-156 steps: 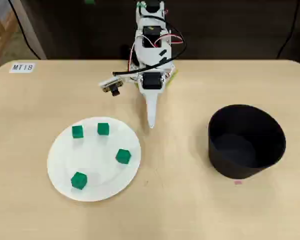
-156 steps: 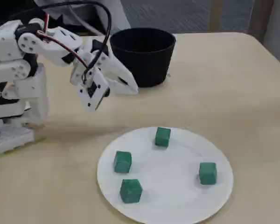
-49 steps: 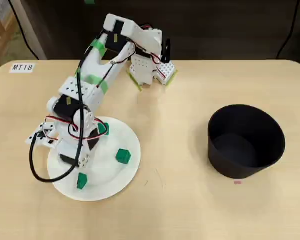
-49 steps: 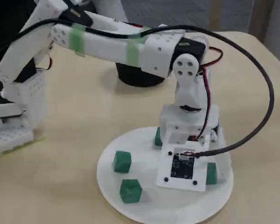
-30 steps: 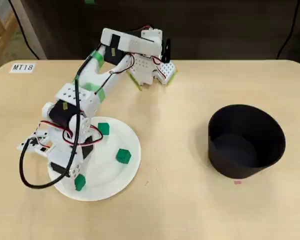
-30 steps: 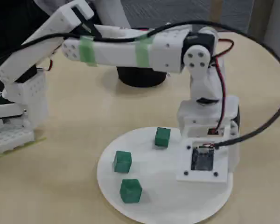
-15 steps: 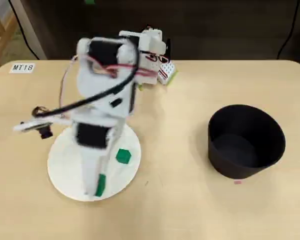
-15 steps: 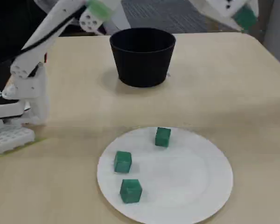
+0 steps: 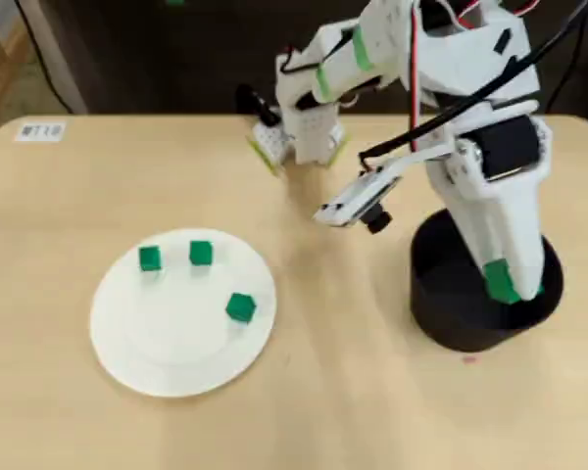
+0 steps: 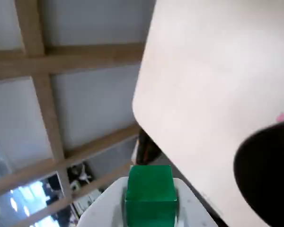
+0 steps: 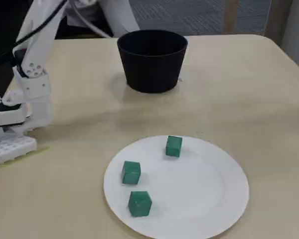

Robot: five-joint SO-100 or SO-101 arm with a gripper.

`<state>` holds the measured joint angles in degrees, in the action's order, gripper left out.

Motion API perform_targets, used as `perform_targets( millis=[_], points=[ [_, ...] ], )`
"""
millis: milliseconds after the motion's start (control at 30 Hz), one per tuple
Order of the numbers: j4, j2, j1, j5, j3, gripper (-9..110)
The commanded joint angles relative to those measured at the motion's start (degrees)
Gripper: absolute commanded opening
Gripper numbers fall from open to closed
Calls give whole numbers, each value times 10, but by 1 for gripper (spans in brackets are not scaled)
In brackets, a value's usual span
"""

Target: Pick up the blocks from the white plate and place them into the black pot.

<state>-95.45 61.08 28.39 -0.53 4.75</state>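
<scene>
Tan table [image 9: 353, 392]; white label [image 9: 37, 131] at corner.

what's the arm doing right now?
It's carrying one green block in its gripper, held over the black pot in the overhead view; the wrist view shows the block clamped between the fingers. The block has not been let go. Three more green blocks sit on the white plate, spread apart toward one side. Nothing is inside the pot yet.
</scene>
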Motion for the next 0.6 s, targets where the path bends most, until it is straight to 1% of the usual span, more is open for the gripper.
perform_targets(
  millis=[0,200,300,567],
  points=[
    [0,117,24,-11,142,-2],
    [4,282,75,-18,425,-2],
    [21,294,97,-5,500,-2],
    [139,301,125,11,668,-2]
  ],
)
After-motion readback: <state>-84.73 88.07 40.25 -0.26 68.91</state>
